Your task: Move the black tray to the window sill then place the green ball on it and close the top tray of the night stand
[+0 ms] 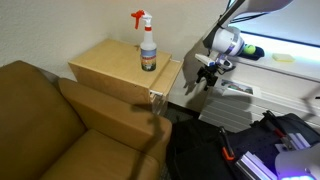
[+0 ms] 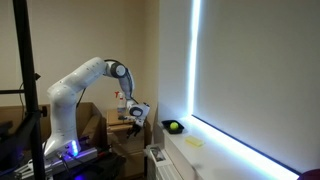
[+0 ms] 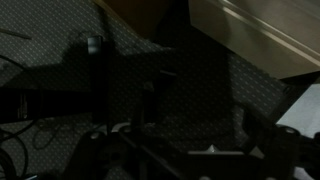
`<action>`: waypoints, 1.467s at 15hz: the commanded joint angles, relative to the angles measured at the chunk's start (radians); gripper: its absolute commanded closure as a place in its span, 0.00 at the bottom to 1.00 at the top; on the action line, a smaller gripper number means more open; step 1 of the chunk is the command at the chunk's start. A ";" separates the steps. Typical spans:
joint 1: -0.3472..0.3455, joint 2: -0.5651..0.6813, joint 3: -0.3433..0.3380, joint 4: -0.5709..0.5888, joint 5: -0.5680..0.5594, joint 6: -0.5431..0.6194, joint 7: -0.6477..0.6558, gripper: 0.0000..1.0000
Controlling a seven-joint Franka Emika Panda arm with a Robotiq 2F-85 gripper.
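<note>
Green ball (image 1: 252,52) on sill (image 2: 220,158), hand (image 1: 206,78) aloft

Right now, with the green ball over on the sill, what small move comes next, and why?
Probably ease the gripper toward the open top drawer of the night stand and push its front in: the green ball already sits on the black tray on the window sill, leaving only the drawer.

White arm (image 2: 80,82) of rounded segments with dark joint rings and black jaws.
</note>
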 commanded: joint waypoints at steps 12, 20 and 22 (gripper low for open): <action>0.205 0.135 0.014 0.225 0.093 -0.026 -0.085 0.00; 0.218 0.207 -0.019 0.362 0.122 -0.101 -0.034 0.00; 0.247 0.159 -0.090 0.292 0.108 -0.084 0.048 0.00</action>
